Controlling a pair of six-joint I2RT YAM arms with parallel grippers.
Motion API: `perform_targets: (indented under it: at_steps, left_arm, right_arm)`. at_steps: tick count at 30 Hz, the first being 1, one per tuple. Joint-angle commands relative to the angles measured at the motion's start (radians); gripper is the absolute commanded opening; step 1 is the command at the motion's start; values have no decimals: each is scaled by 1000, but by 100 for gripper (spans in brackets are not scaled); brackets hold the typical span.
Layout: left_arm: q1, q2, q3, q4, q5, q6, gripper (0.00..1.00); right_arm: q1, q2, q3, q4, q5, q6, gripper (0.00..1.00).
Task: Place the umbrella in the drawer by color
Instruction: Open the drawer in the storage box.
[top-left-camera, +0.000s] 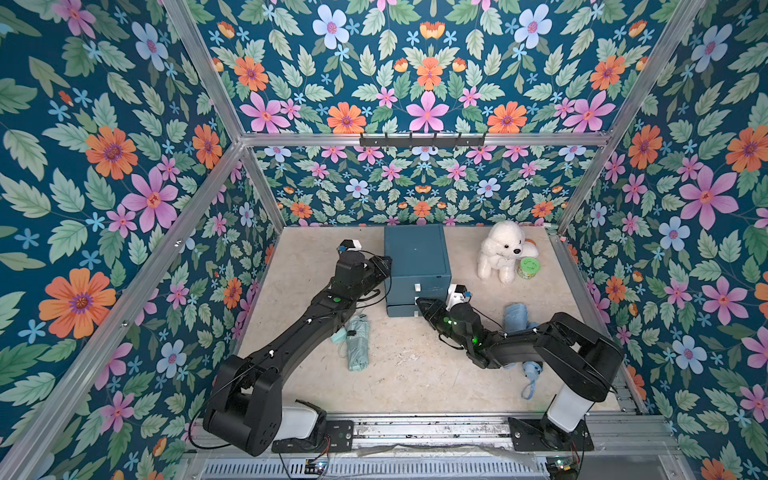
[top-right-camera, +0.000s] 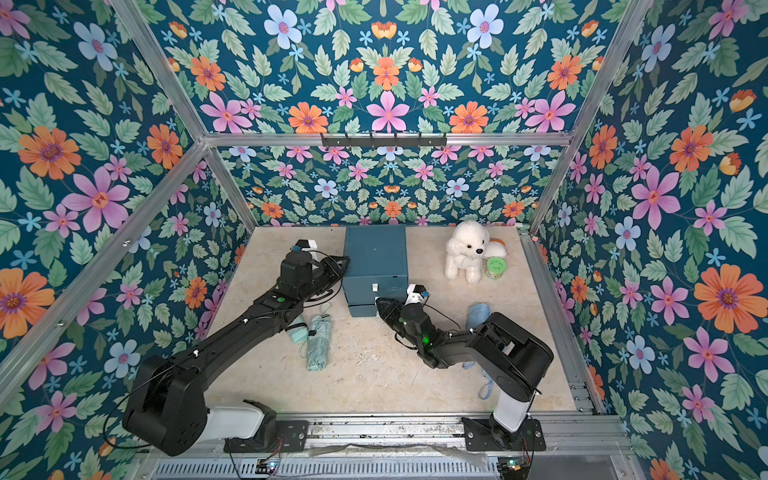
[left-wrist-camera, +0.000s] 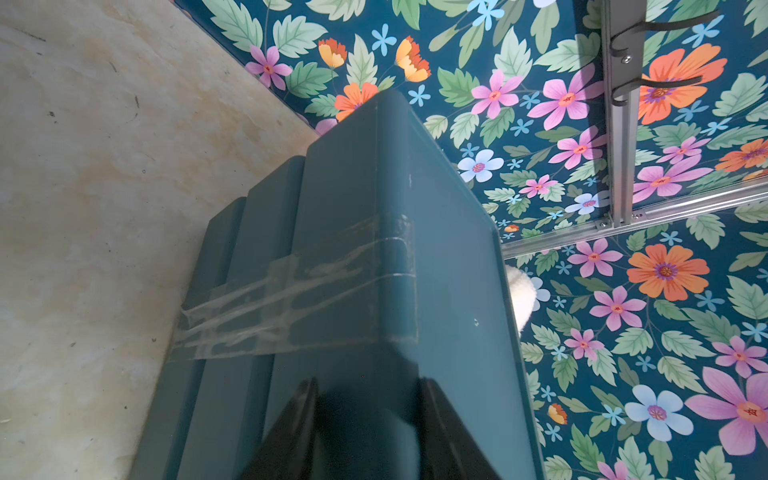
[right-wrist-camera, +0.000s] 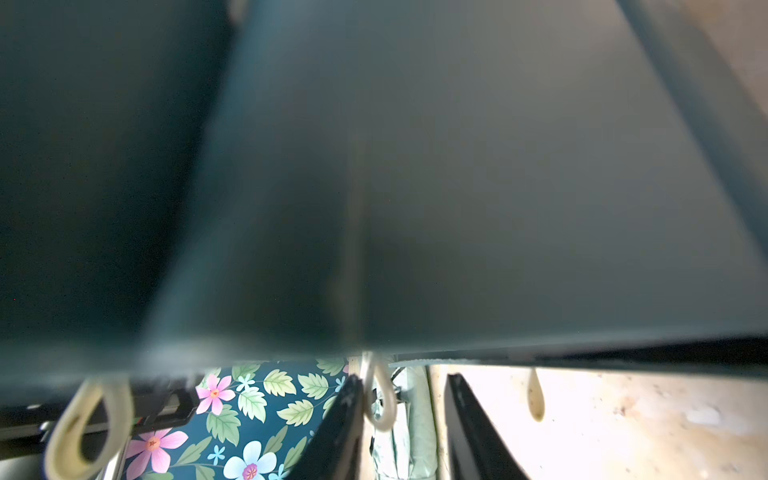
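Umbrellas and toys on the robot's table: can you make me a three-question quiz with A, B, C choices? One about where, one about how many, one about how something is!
1. Where is the fluffy white plush dog?
A) on the beige tabletop, beside the dark teal plastic drawer cabinet
B) on top of the cabinet
C) hanging on the wall

2. How many umbrellas are there?
A) one
B) two
C) four

3. How is the mint-green fabric umbrella?
A) opened wide
B) standing upright
C) folded, lying flat

Answers:
1 A, it sits on the tabletop next to the cabinet.
2 B, the mint-green one plus a light-blue fabric umbrella.
3 C, it lies rolled up on the tabletop.
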Motion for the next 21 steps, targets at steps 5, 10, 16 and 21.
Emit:
perform_targets:
  at_steps: [5, 10, 16, 21]
  left_arm:
    - [-5, 5, -22, -170, 37, 10, 41]
    - [-5, 2, -32, -165, 33, 2, 41]
    - [-4, 8, -47, -155, 9, -18, 40]
    - [-6, 23, -46, -152, -5, -26, 39]
  right_arm:
    - [1, 30, 16, 116, -80, -16, 19]
    - [1, 19, 1, 131, -81, -13, 0]
    - [17, -55, -58, 106, -61, -30, 0]
    - [79, -160, -148, 23, -10, -50, 0]
